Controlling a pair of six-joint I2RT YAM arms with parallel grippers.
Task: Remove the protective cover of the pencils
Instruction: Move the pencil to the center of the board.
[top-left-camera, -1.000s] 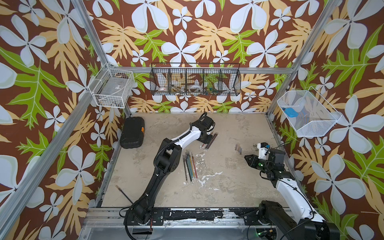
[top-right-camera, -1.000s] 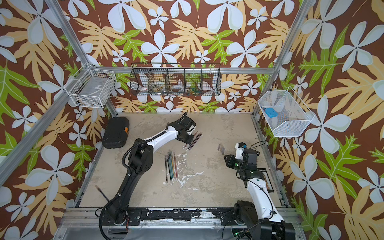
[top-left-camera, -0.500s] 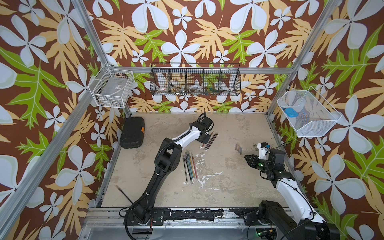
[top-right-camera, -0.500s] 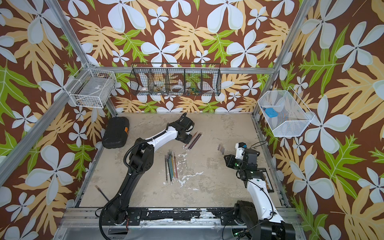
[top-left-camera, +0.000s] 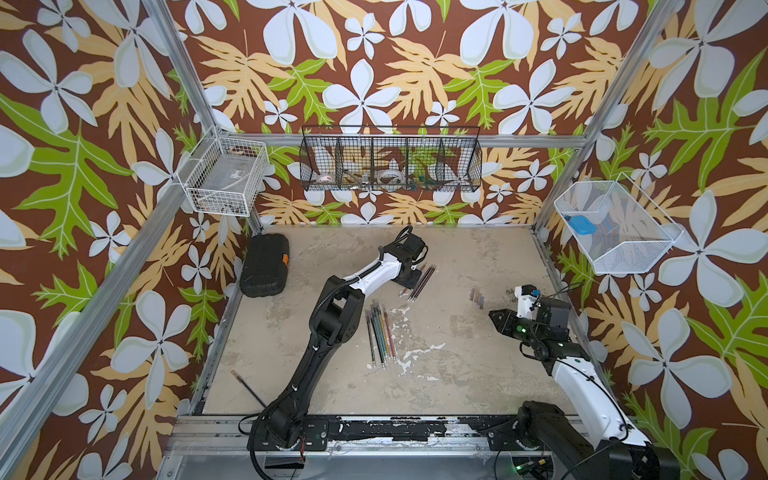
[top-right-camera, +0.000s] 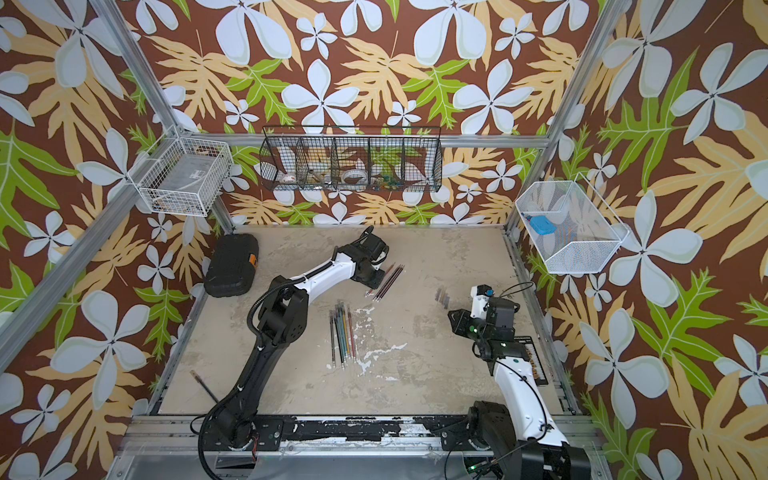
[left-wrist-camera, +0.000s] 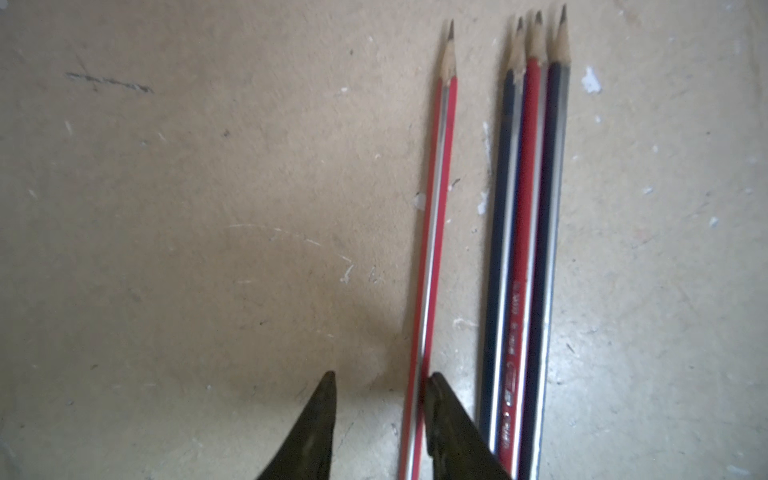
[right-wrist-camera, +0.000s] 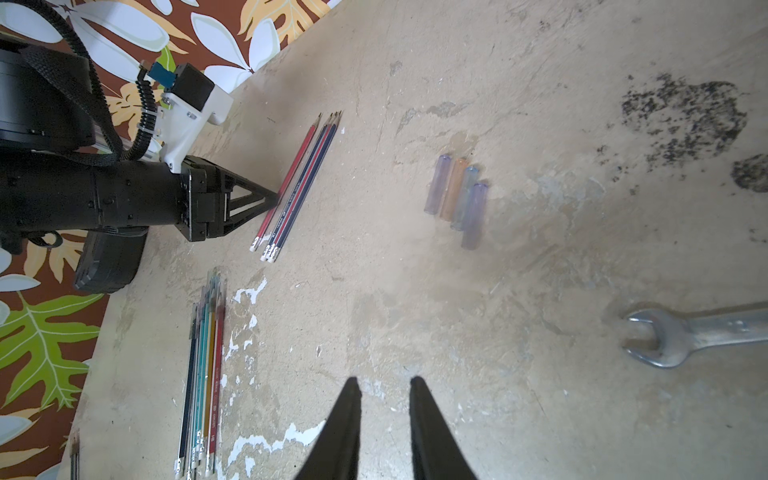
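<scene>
Red pencil (right-wrist-camera: 216, 382) w/ "HB" print

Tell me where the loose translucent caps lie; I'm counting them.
In both top views, the caps sit clustered on the table, right of the four bare-tipped pencils, just beyond the right gripper.

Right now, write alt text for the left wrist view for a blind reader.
The left claw stands open around a red pencil that lies on the beige table near one fingertip. Three more sharpened pencils, two dark blue and one red, lie side by side beside it.
</scene>
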